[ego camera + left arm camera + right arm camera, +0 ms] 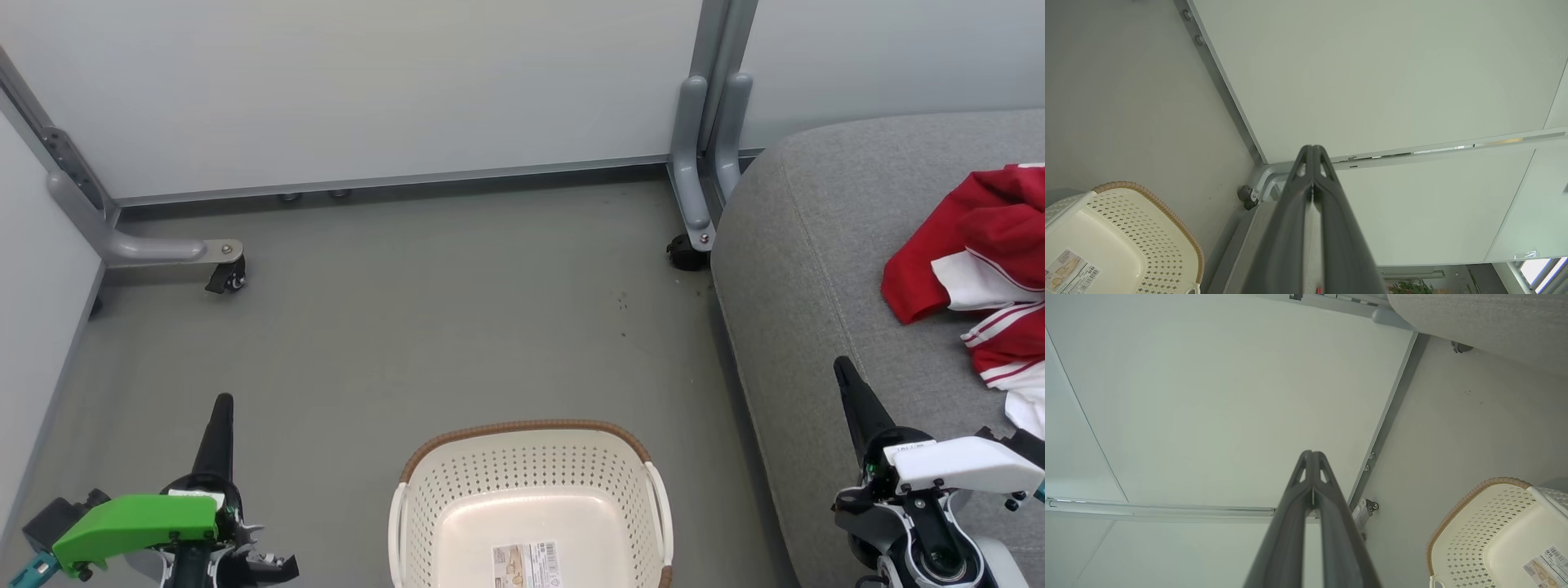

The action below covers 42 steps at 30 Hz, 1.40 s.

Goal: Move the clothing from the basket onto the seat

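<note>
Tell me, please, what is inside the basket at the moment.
The basket holds just a paper label on its bare bottom, no garments. Its near end is cut off by the picture edge, so that part is unseen.

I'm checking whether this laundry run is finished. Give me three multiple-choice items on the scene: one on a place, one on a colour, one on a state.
1. The clothing lies:
A in the basket
B on the seat
C draped over the basket's rim

2. The basket's rim is:
A brown
B green
C red

3. The left tool and right tool are:
A both shut
B both open
C one open, one shut

Answers:
1. B, the red garments rest on the grey seat.
2. A, a woven brown band tops the basket.
3. A, each tool is pressed closed in its wrist view.
</note>
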Tool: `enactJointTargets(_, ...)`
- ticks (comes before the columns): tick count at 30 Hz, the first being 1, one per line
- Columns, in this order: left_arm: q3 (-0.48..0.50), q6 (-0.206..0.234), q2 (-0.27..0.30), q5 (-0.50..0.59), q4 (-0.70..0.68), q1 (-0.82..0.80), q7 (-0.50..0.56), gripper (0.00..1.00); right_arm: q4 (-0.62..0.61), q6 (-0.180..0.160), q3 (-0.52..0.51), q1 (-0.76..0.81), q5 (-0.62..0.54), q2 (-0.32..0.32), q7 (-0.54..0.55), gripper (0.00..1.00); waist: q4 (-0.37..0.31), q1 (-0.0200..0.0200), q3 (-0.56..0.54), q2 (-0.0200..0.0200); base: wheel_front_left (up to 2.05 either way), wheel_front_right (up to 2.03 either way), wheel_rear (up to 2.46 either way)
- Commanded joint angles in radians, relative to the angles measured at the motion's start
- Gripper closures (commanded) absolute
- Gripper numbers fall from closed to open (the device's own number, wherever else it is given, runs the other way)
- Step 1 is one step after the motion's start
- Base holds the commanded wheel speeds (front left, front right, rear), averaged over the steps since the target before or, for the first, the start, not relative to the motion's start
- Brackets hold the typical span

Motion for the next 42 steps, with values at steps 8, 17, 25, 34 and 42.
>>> enactJointTargets(8,0.017,-0.015,-0.005,-0.068,0.001,-0.031,0.019,1.0,0.017,0.001,-0.011,-0.026,0.074,-0.003,0.01,1.0,0.0,0.0,-0.001,-0.0001,0.0,0.0,0.0)
enactJointTargets(17,0.031,-0.022,-0.011,-0.125,0.003,-0.038,0.035,1.0,0.033,0.001,-0.018,-0.038,0.136,-0.001,0.019,1.0,0.0,0.0,-0.002,-0.0001,0.0,0.0,0.0)
enactJointTargets(25,0.038,-0.028,-0.015,-0.162,0.004,-0.043,0.048,1.0,0.045,0.001,-0.024,-0.043,0.179,0.001,0.023,1.0,0.001,0.0,-0.002,-0.0001,0.0,0.0,0.0)
enactJointTargets(34,0.038,-0.028,-0.015,-0.162,0.004,-0.041,0.048,1.0,0.045,0.001,-0.028,-0.042,0.172,0.005,0.027,1.0,0.001,0.0,-0.002,-0.0001,0.0,0.0,0.0)
enactJointTargets(42,0.037,-0.028,-0.015,-0.163,0.004,-0.041,0.048,1.0,0.045,0.001,-0.031,-0.042,0.168,0.007,0.029,1.0,0.001,0.0,-0.002,-0.0001,0.0,0.0,0.0)
